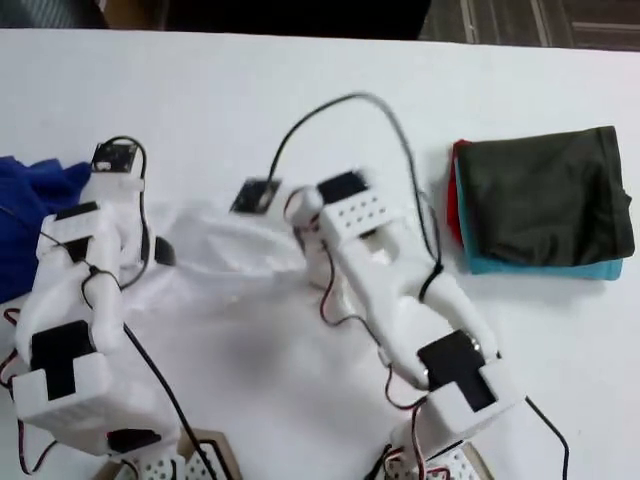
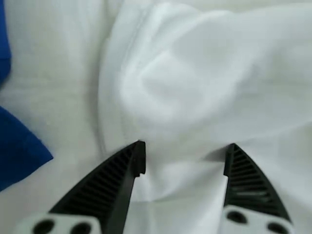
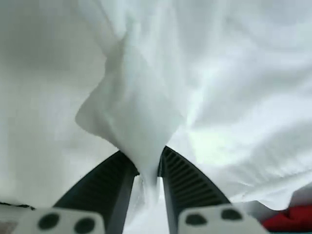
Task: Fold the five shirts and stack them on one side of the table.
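Mid-fold on white shirt (image 1: 225, 240): right gripper (image 3: 146, 156) pinching cloth, left gripper (image 2: 186, 151) open over it.

White shirt lies crumpled mid-table (image 1: 300, 90), btwn the 2 arms. Blue shirt (image 1: 30, 200) is bunched at left edge, and the folded stack (image 1: 545, 195) (dark green on top, red + teal under) sits at right. Right gripper's jaws are closed tight on a raised ridge of the white cloth. Left gripper's jaws stand wide apart, cloth under and btwn the tips, nothing held. To do it well, imo: left should drop onto a matching edge/corner, not the loose middle, & close on one layer before either arm pulls. Then lift both evenly, fabric taut, w/o dragging it onto the blue shirt. Risk: white on white hides the hem, so a grip may catch 2 layers.
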{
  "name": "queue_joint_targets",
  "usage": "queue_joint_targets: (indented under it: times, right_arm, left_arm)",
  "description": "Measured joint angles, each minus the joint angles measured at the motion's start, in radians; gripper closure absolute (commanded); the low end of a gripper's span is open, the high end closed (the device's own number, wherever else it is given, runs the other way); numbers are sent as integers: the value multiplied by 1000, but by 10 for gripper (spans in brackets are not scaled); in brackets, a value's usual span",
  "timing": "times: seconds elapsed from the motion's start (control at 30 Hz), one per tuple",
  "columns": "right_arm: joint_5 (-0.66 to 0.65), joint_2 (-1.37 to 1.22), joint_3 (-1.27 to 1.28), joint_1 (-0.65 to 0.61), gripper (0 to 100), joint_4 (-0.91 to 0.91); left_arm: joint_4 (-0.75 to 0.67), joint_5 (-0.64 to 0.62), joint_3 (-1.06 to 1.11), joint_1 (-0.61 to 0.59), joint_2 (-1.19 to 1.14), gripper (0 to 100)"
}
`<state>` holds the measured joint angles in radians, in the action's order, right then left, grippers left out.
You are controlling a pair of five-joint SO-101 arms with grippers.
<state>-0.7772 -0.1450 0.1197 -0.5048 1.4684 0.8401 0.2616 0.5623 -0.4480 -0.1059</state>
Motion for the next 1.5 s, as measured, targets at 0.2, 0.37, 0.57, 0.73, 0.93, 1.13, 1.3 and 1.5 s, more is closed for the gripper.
queue_joint_targets:
  times: [0.2,0.37,0.57,0.73,0.93,1.13,1.3,1.5]
  right_arm:
    - [0,-198,-250,35,977,44]
    - [0,-440,-532,35,895,124]
    - [-2,-664,-918,87,825,215]
    - [34,-683,-1037,140,825,230]
    - [106,-554,-933,135,826,239]
    - [114,-292,-534,-18,826,212]
    - [172,-244,-321,-107,826,28]
    - [307,-287,-299,-98,826,-224]
  left_arm:
    - [0,0,0,0,0,725]
    - [0,0,0,3,0,725]
    - [0,0,0,3,0,725]
    - [0,0,0,3,0,725]
    - [0,0,0,3,0,725]
    - [0,0,0,3,0,725]
    - [0,0,0,3,0,725]
    - [0,0,0,3,0,725]
